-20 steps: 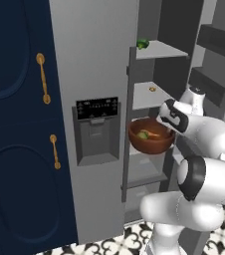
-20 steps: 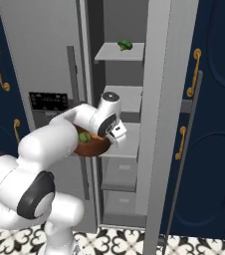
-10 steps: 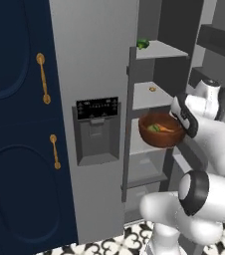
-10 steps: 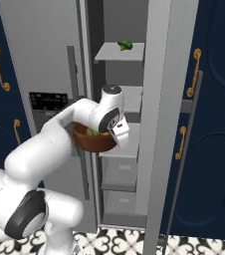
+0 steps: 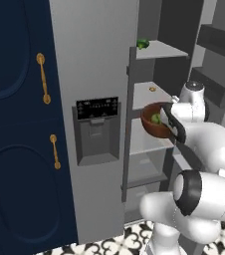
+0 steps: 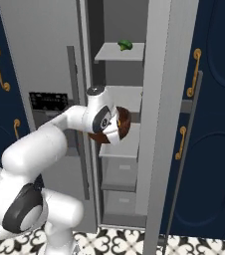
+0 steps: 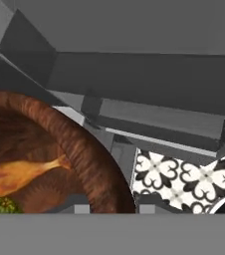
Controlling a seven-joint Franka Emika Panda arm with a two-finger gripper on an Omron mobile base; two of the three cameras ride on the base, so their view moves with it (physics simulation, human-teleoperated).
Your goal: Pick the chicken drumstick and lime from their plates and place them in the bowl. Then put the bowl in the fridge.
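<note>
My gripper [image 5: 170, 124] pinches the near wall of the bowl [image 5: 153, 128], holding it up in front of the open fridge [image 6: 134, 99]. Inside the bowl, just past my fingertips, lie the drumstick [image 7: 20, 175] and the lime [image 5: 156, 118], the drumstick's bone pointing toward the rim.
</note>
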